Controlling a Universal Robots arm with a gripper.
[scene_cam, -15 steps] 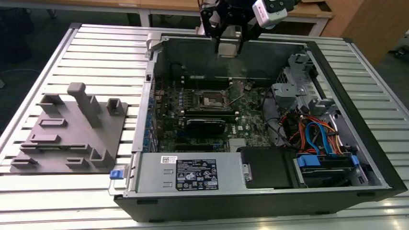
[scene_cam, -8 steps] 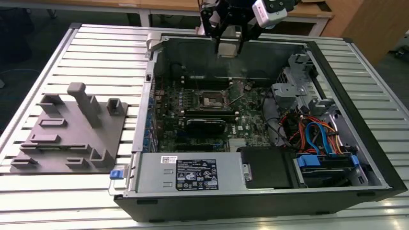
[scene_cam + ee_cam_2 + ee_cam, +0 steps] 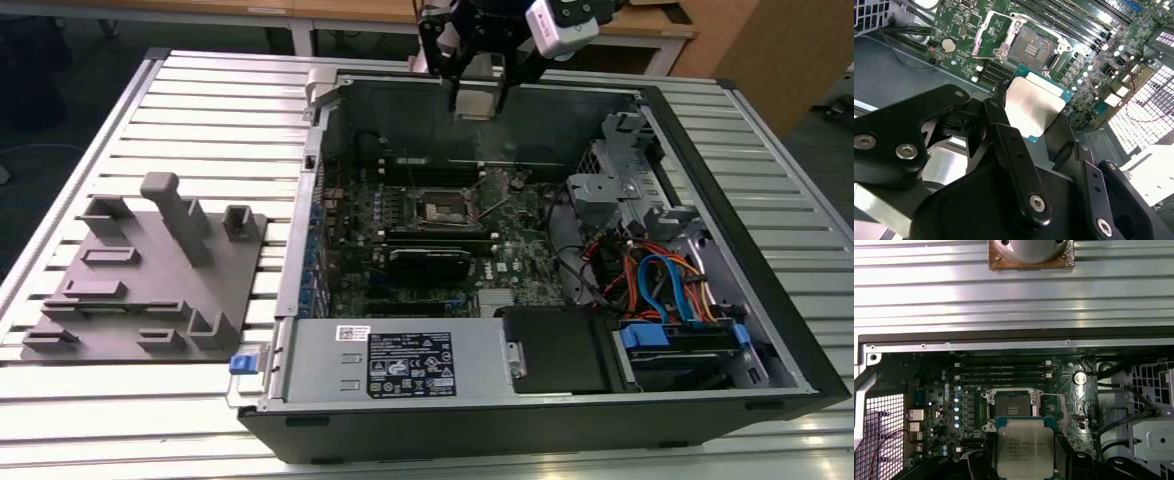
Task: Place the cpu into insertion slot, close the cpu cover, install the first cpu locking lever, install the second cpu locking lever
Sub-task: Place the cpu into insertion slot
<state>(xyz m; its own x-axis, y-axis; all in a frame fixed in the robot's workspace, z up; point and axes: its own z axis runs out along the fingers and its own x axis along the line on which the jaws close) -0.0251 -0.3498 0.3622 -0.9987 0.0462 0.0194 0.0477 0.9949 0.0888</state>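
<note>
First wrist view: claw (image 3: 1024, 465) grips flat silver-grey cpu (image 3: 1024, 444), insertion slot (image 3: 1013, 407) bare.

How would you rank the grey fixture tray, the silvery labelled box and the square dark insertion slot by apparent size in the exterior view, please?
1. grey fixture tray
2. silvery labelled box
3. insertion slot

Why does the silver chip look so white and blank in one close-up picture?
In the second wrist view, light glares off the cpu, held in the gripper, bleaching its metal top; in the first wrist view that top is evenly lit, while the slatted table shines.
</note>
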